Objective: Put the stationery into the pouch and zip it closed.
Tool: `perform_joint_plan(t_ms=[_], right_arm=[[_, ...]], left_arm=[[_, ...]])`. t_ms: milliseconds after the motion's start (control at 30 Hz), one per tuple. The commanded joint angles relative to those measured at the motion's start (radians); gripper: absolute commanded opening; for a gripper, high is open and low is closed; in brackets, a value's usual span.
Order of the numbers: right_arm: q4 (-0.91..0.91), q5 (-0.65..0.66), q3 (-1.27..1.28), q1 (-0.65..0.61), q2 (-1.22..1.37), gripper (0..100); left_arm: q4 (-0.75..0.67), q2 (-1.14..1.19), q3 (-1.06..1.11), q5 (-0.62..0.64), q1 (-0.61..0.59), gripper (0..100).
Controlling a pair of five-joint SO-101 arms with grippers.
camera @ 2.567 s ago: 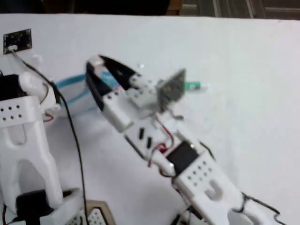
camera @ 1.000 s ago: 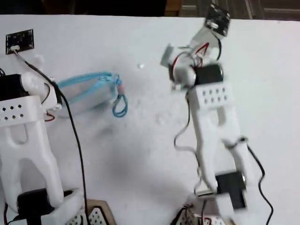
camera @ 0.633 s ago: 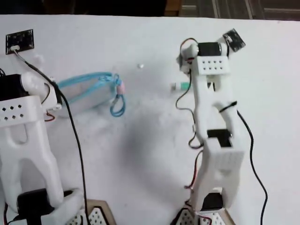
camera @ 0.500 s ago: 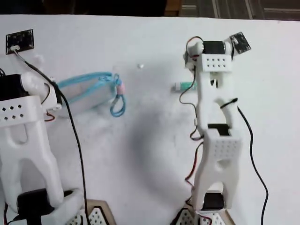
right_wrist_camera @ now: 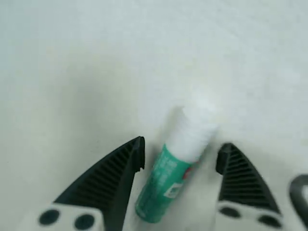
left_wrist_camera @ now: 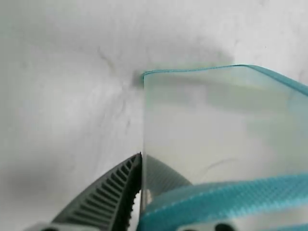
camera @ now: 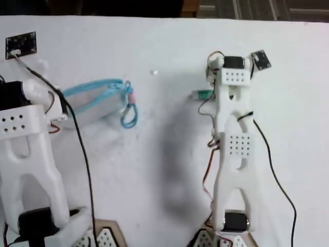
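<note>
A clear pouch (camera: 95,103) with a light-blue zipper band and a blue pull loop (camera: 129,116) lies on the white table at the left. My left gripper (left_wrist_camera: 141,166) is shut on the pouch's (left_wrist_camera: 216,134) edge. A green and white glue stick (camera: 202,94) lies on the table to the right of the pouch. In the right wrist view the glue stick (right_wrist_camera: 180,171) lies between the open fingers of my right gripper (right_wrist_camera: 181,149), which hangs just above it.
The right arm (camera: 232,149) stretches from the near edge toward the table's middle. The left arm's base (camera: 28,154) stands at the near left. A small black board (camera: 19,45) with a cable lies at the far left.
The right arm swung away from the pouch to the right and came down over the glue stick. The pouch and left arm stayed still.
</note>
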Motion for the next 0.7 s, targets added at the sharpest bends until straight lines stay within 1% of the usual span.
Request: perform_joint_plan(t_ms=[0, 33, 100, 233, 433, 500, 567, 667], right_arm=[[-0.004, 0.129, -0.071, 0.010, 0.024, 2.0], [-0.001, 0.160, -0.071, 0.008, 0.028, 1.2], [0.024, 0.196, -0.074, 0.008, 0.028, 5.1], [0.102, 0.299, -0.083, 0.008, 0.027, 1.2], [0.255, 0.410, -0.138, 0.010, 0.005, 1.5], [0.297, 0.443, -0.183, 0.008, -0.027, 1.5], [0.295, 0.482, -0.193, 0.010, -0.084, 1.5], [0.297, 0.522, -0.127, 0.008, -0.211, 1.5]], left_arm=[[-0.003, -0.005, -0.005, -0.009, 0.001, 2], [-0.003, -0.005, -0.005, -0.009, 0.001, 2], [-0.003, -0.005, -0.005, -0.009, 0.001, 2], [-0.003, -0.004, -0.005, -0.009, 0.001, 2], [-0.003, -0.004, -0.005, -0.009, 0.002, 2], [-0.003, -0.007, -0.005, -0.009, 0.004, 2], [-0.003, -0.007, -0.005, -0.009, 0.004, 2], [-0.003, -0.010, -0.006, -0.009, 0.002, 2]])
